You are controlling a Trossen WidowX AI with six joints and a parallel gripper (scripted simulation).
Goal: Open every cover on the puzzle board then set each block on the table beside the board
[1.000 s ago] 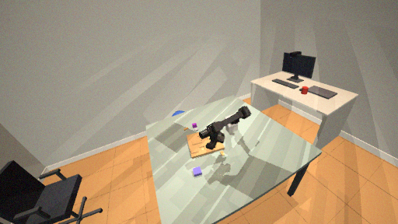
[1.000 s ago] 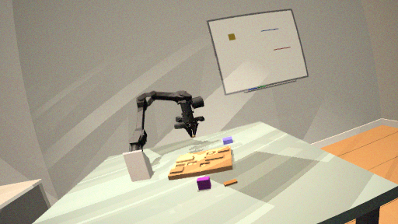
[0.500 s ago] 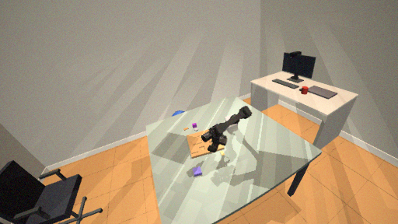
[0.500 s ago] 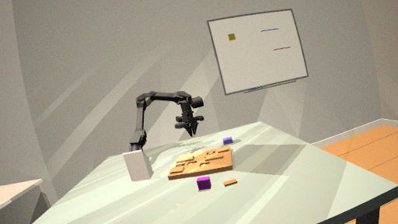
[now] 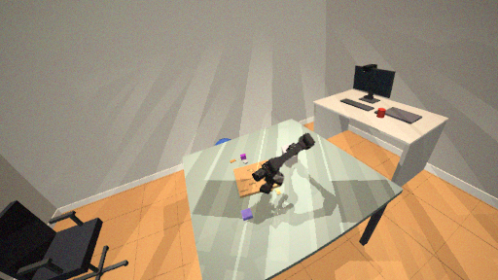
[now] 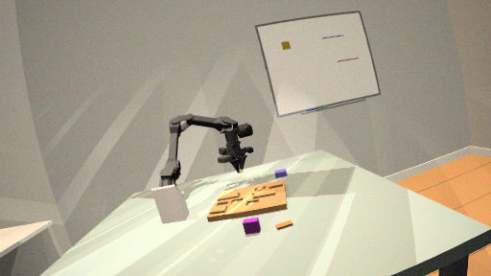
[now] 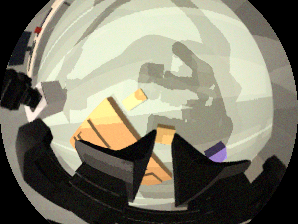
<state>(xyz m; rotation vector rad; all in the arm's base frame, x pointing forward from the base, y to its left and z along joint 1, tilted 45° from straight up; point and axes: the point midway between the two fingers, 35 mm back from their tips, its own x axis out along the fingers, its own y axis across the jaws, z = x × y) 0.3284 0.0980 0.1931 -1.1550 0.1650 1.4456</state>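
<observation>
The gripper (image 6: 241, 170) (image 7: 164, 134) is shut on a small orange block (image 7: 166, 135) and holds it above the table just past the board's edge. The orange wooden puzzle board (image 5: 242, 192) (image 6: 275, 208) (image 7: 107, 120) lies flat, with dark tracks and openings; its covers are too small to tell apart. A yellow block (image 5: 278, 192) (image 7: 133, 100) lies on the table close to the board. A purple block (image 5: 247, 214) (image 6: 281, 172) (image 7: 217, 151) lies farther off. A magenta block (image 5: 243, 157) (image 6: 251, 225) and a thin orange block (image 5: 232, 160) (image 6: 284, 224) lie beyond the opposite side.
The arm's white base (image 6: 171, 206) (image 7: 53, 96) stands on the glass-like table (image 5: 219, 243) (image 6: 374, 206), at one end of the board. Arm shadows fall over the table near the gripper. A desk with a monitor (image 5: 373, 81) and an office chair (image 5: 78, 243) stand apart.
</observation>
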